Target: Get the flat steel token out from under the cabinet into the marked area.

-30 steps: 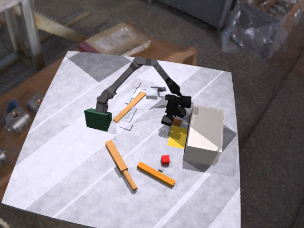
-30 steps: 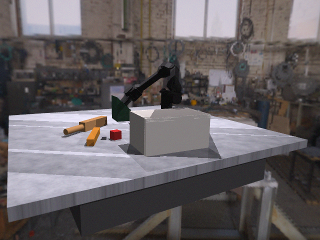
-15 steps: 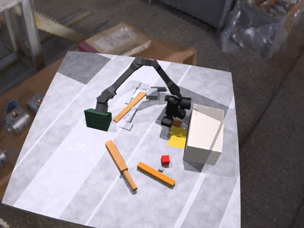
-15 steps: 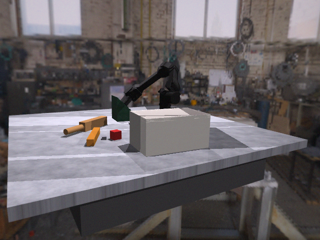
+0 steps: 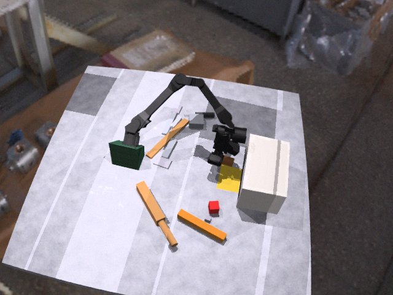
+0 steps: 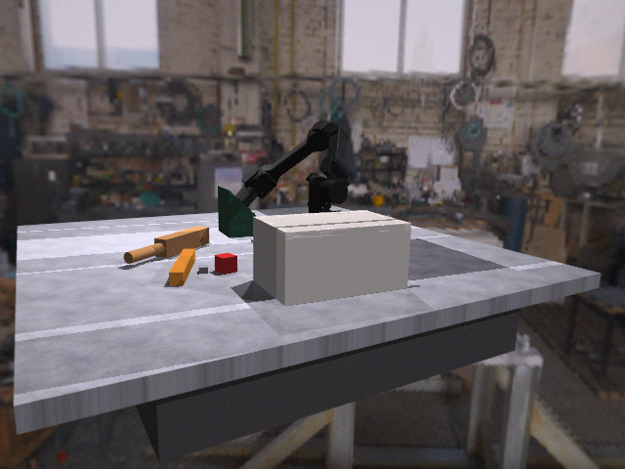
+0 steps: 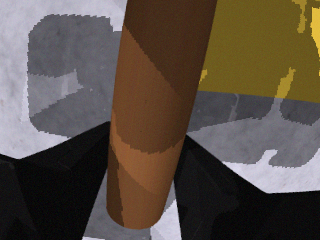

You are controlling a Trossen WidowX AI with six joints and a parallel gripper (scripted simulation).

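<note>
My gripper (image 5: pixel 223 155) (image 7: pixel 144 135) is shut on a round brown wooden handle (image 7: pixel 150 110), low beside the cabinet's front. A brown part (image 5: pixel 228 160) of the held tool shows next to the fingers; its far end is hidden. The yellow marked area (image 5: pixel 228 184) (image 7: pixel 260 55) lies on the table in front of the cabinet, just beyond the gripper. The off-white cabinet (image 5: pixel 266 165) (image 6: pixel 343 262) stands closed on top; its vent slots are out of view. The steel token is not visible in any view.
A red cube (image 5: pixel 214 206) (image 6: pixel 226 263), a small grey piece (image 5: pixel 207 220) and an orange bar (image 5: pixel 201 225) lie near the marked area. A wooden paddle (image 5: pixel 148 201) lies farther left. A long orange strip (image 5: pixel 167 137), pale flat pieces and a grey block (image 5: pixel 196 121) lie behind.
</note>
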